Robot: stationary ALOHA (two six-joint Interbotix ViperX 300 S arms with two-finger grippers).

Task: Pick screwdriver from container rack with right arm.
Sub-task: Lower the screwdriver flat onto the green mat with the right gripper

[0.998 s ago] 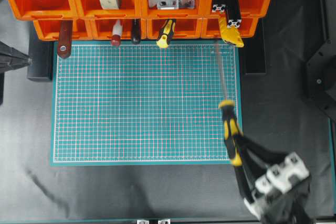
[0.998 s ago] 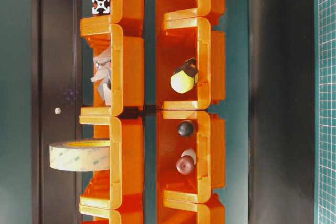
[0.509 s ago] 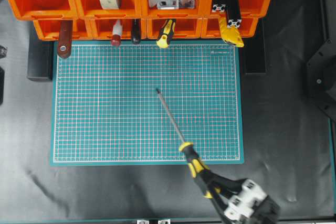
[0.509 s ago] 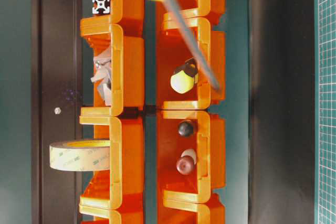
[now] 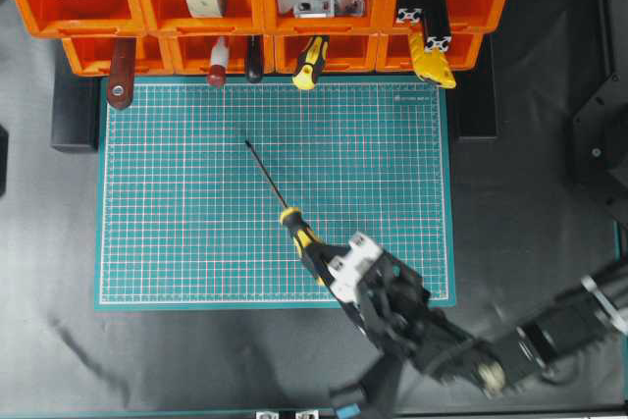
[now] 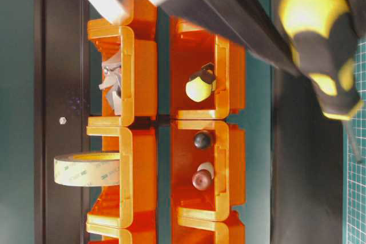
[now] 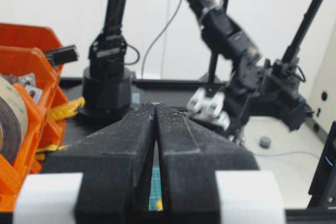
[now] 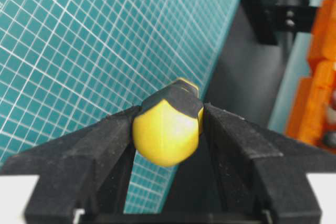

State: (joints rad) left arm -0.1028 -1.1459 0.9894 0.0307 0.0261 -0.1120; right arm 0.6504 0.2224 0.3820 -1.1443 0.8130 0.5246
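The right gripper (image 5: 329,264) is clamped on the screwdriver (image 5: 294,227), out over the green cutting mat (image 5: 177,203), well clear of the container rack (image 5: 147,17) up at twelve o'clock. From overhead, the long axis runs on a diagonal: handle low toward five o'clock, thin dark shaft reaching up toward eleven o'clock, its tip over the mat's upper middle, nearer the left half. The black fingers pinch the yellow-and-black handle from both sides, white blocks just behind them, and the right arm (image 5: 461,350) trails off toward the lower right corner.

From the right wrist camera, the rounded yellow butt of the screwdriver (image 8: 167,129) sits squarely between the two fingers (image 8: 102,150), both pressed against it, with the mat's grid beyond and the orange rack at three o'clock.

The table-level view shows the handle (image 6: 323,55) huge and blurred at two o'clock in front of the rack (image 6: 137,84), a black finger slanting across the top.

The left gripper (image 7: 156,109) fills the lower part of its own camera, fingers drawn together with only a thin slit between them and nothing in it. Beyond it, the right gripper's white blocks (image 7: 210,109) show at centre.

In the rack's lower bins, a smaller yellow-and-black tool (image 5: 311,61) and dark-red handled tools (image 5: 218,74) poke out.
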